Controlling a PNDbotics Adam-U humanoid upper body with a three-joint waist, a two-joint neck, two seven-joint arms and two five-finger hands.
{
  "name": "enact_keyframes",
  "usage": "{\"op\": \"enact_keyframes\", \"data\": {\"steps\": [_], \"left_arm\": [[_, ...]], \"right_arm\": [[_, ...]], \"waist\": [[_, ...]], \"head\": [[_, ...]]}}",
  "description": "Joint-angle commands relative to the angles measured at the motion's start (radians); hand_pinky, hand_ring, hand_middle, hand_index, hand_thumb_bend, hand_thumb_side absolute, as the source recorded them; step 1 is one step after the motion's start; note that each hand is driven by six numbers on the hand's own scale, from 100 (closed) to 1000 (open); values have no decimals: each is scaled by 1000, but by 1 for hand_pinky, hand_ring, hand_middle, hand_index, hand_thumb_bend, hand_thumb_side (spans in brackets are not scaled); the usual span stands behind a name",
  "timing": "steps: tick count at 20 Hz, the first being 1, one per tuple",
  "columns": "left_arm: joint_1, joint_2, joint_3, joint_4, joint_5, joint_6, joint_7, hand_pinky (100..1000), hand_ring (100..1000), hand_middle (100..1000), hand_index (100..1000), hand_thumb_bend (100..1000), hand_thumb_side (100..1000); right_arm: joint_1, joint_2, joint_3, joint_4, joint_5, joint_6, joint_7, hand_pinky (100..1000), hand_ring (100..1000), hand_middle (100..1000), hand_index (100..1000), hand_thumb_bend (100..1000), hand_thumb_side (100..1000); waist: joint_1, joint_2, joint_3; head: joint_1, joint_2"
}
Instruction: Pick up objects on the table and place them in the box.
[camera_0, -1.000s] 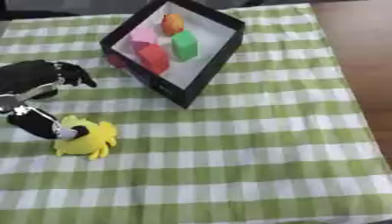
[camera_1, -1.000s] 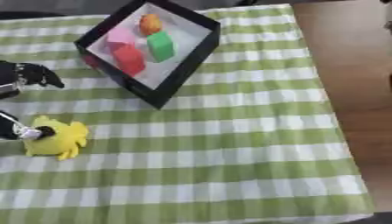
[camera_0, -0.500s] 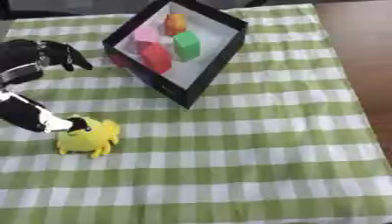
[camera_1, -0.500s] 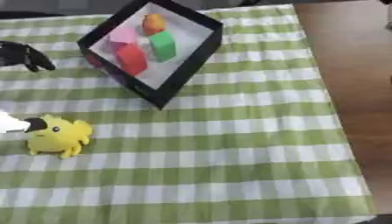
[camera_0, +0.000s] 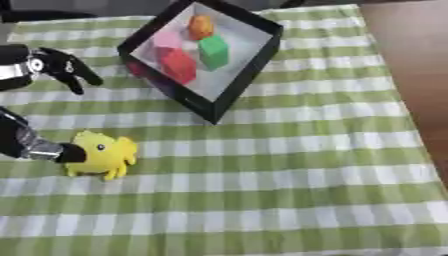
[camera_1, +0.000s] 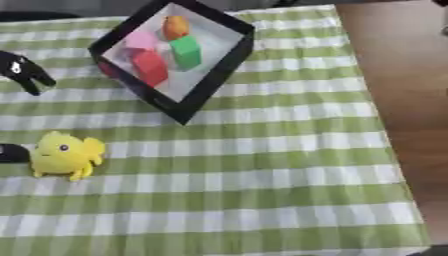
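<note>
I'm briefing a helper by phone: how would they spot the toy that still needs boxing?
On the green checked cloth, look near the left edge, below the black box. The yellow toy lies there, the only object outside the box.

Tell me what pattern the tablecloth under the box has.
The tablecloth is checked in green and white, clearest in the right eye view.

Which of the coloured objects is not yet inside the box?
The yellow toy, lying on the checked cloth beside the left hand. The orange, green, red and pink pieces already lie in the box.
</note>
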Motion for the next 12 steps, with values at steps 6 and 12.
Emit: {"op": "enact_keyframes", "data": {"steps": [6,12], "left_arm": [[-54,-22,-54,103,-129,-5,-22,846,764,798,853,708,352],[-72,-62,-86,181,-236,-41,-15,839,780,815,853,703,336]], "right_arm": [[-8,-25,-11,-4,5,0,1,916,679,672,790,100,255],[-7,-23,-13,-3,6,2,3,916,678,671,789,100,260]], "waist": [[5,-23,-8],[4,-19,-10]], "head": [[6,-3],[8,-3]]}}
